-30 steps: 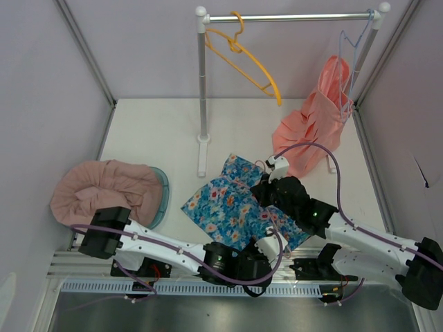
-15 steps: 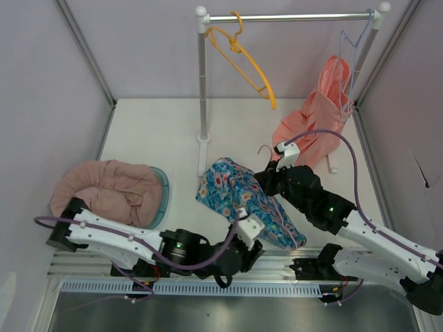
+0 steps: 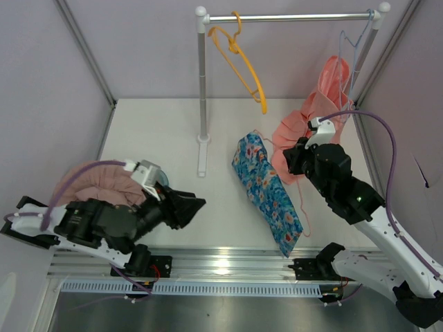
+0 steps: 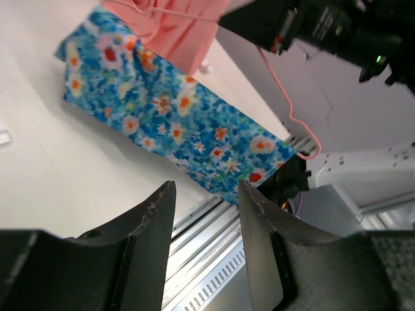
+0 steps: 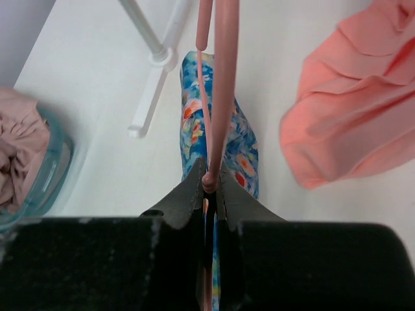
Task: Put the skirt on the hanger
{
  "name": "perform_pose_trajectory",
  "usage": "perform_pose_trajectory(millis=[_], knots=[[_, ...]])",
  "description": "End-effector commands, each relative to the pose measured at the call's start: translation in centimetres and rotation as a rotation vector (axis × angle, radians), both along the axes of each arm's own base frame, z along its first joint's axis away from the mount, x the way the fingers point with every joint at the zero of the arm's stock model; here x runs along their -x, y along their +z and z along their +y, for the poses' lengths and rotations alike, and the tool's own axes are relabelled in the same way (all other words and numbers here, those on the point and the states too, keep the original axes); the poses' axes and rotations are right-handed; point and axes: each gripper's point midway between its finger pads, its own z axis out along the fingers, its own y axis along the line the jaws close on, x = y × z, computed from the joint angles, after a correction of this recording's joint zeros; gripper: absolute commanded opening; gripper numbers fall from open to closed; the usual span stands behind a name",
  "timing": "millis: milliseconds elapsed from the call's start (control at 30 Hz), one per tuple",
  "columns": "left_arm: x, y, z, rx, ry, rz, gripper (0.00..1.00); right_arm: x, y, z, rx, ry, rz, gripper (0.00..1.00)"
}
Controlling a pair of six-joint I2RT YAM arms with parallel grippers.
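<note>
Overhead view of a white table (image 3: 159,131) enclosed by pale walls, with two robot arms mounted at 6 o'clock.

A blue floral skirt (image 3: 268,194) sits just right of centre, gathered into a long narrow band that runs from the middle of the table toward 5 o'clock. A thin pink wire hanger (image 3: 305,207) runs along the skirt's right side. It is too fine to tell how far the fabric sits on it.

The right gripper (image 3: 297,160) is at 3 o'clock from the skirt's upper end. In its wrist view the right gripper (image 5: 209,184) has its jaws pressed narrow around the pink hanger's wire (image 5: 224,78), and the skirt (image 5: 220,139) hangs straight below.

The left gripper (image 3: 190,206) is raised well above the table at 8 o'clock, well apart from the skirt and pointing toward it. In its wrist view the left gripper (image 4: 206,194) has its dark fingers (image 4: 152,217) standing moderately apart with nothing between them. The skirt (image 4: 175,116) hangs in the air beyond.

A metal clothes rail (image 3: 291,16) spans 12 o'clock. An orange hanger (image 3: 243,69) hangs from it, tilted. A coral garment (image 3: 315,124) hangs at 2 o'clock, just behind the right gripper. At 9 o'clock a dusty-pink cloth (image 3: 90,183) is heaped in a teal basin (image 3: 163,187), partly hidden by the left arm.
</note>
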Motion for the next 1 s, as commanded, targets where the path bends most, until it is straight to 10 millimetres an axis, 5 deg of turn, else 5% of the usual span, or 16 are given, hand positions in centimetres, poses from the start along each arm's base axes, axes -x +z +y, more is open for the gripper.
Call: perform_pose_trajectory(millis=[0,167,233,467,500,800,967], knots=[[-1.6,1.6,3.0,0.019,0.087,-0.007,0.48,-0.3,3.6,-1.4,-0.031,-0.02,-0.065,0.0],[-1.9,2.7,4.3,0.035,0.077,-0.022,0.48,-2.4,5.8,-3.3,-0.032,-0.081,-0.1,0.0],[-1.9,3.0,4.5,0.049,0.072,-0.025,0.48,-3.3,8.4,-3.5,-0.051,-0.076,-0.148,0.0],[-1.9,3.3,5.0,0.056,0.053,-0.038,0.48,-9.8,13.4,-5.8,-0.08,-0.133,-0.223,0.0],[-1.9,3.4,5.2,0.057,0.049,-0.041,0.48,-10.4,15.3,-6.8,-0.106,-0.146,-0.264,0.0],[-1.9,3.5,6.0,0.066,0.028,-0.044,0.48,-18.0,19.3,-9.2,-0.173,-0.131,-0.387,0.0],[-1.7,2.9,5.9,0.051,0.016,-0.04,0.48,-19.7,22.5,-9.8,-0.154,-0.147,-0.489,0.0]])
